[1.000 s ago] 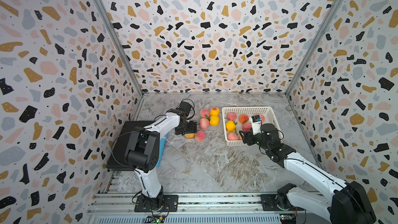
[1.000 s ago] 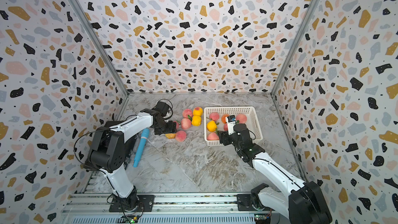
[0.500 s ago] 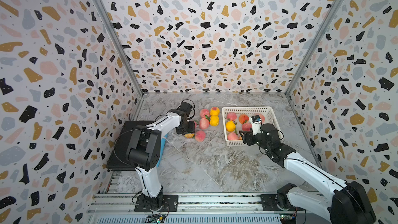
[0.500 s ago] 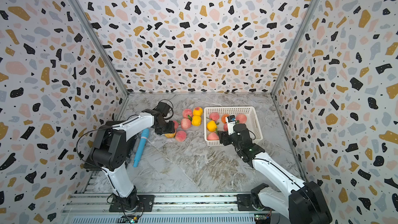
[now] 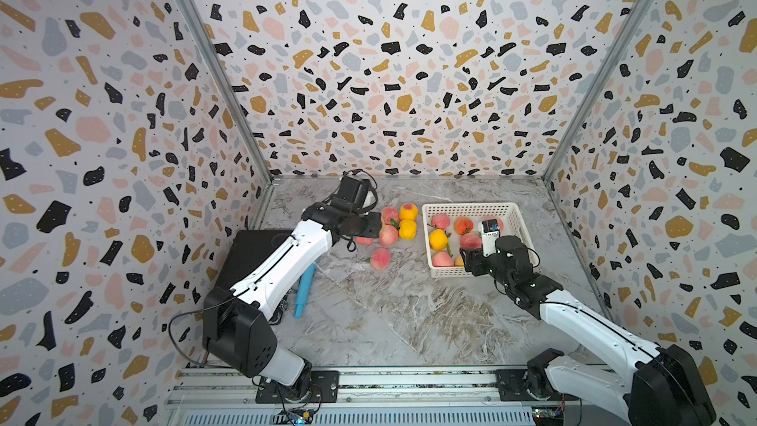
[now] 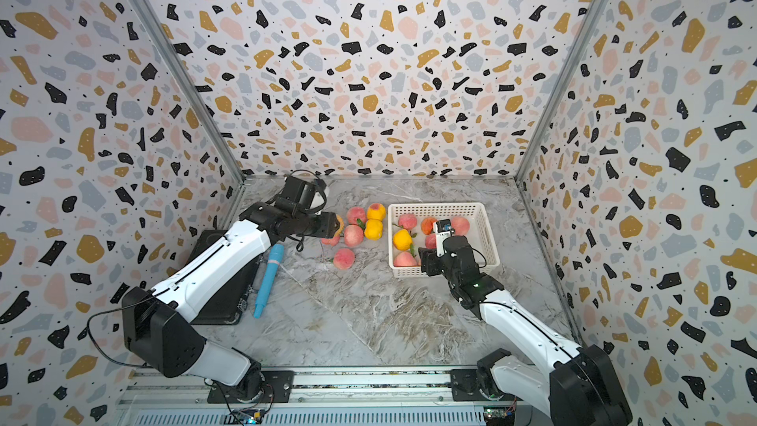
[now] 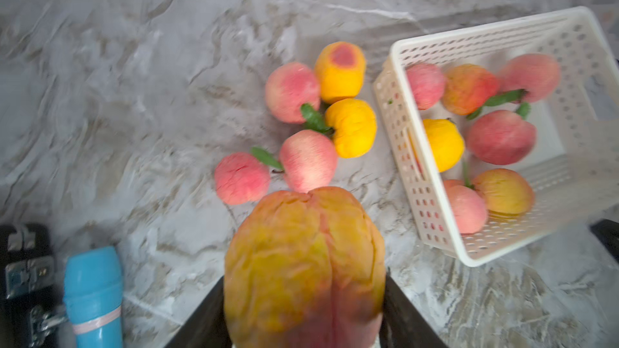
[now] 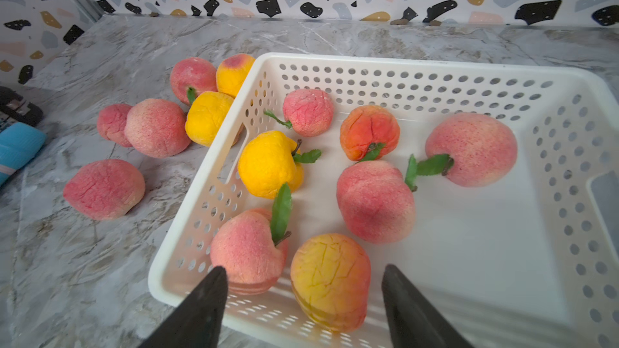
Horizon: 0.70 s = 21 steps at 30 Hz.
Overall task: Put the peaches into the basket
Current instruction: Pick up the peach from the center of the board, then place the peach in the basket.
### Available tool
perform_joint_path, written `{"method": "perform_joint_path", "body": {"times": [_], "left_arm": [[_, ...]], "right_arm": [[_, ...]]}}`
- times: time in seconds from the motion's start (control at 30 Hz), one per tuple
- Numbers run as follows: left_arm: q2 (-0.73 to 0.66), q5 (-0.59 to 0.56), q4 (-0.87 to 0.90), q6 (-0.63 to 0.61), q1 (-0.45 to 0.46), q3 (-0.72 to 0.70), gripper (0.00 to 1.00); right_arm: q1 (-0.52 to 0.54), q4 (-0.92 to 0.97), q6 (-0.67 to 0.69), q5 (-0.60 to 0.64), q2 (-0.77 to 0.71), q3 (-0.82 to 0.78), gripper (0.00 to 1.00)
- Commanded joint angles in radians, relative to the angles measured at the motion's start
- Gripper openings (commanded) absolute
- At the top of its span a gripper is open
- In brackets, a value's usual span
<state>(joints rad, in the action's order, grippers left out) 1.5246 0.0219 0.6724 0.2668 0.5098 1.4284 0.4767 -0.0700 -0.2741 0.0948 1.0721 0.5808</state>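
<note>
While left gripper (image 7: 303, 309) clamps an orange-yellow peach (image 7: 301, 256), its long axis runs out along the fingers (image 7: 407, 319). Skin wrinkled, pink-blushed; right gripper (image 8: 303, 274) gapes over basket (image 8: 418, 61) rim.

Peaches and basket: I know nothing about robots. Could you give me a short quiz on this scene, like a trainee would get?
1. Pick one. The left gripper is holding: A) a yellow-orange peach; B) the blue tool; C) nothing.
2. True or false: the right gripper is shut on a peach.
3. In the right wrist view, how many peaches lie inside the basket?

Key: 1. A. 2. False: its jaws stand open and empty above the basket's near rim. 3. Seven.
</note>
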Motion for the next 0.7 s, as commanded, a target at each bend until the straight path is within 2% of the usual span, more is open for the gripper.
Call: {"method": "perform_joint_path", "body": {"times": [0.0, 0.17, 0.37, 0.5, 0.67], "left_arm": [[0.076, 0.018, -0.075, -0.062, 0.081, 0.085, 0.54], [0.259, -0.022, -0.153, -0.121, 0.201, 0.257, 0.54], [0.496, -0.064, -0.177, -0.193, 0.314, 0.475, 0.54], [0.646, -0.108, -0.121, -0.211, 0.351, 0.618, 0.54], [0.776, -0.176, -0.053, -0.226, 0.378, 0.739, 0.54]], "right_arm": [[-0.013, 0.041, -0.033, 0.079, -0.023, 0.018, 0.76], [-0.094, 0.103, -0.088, 0.111, -0.045, 0.057, 0.77], [-0.252, 0.315, -0.148, 0.074, -0.061, 0.179, 0.78], [-0.335, 0.379, -0.167, 0.032, -0.109, 0.219, 0.78], [-0.351, 0.422, -0.182, -0.005, -0.178, 0.241, 0.79]]}}
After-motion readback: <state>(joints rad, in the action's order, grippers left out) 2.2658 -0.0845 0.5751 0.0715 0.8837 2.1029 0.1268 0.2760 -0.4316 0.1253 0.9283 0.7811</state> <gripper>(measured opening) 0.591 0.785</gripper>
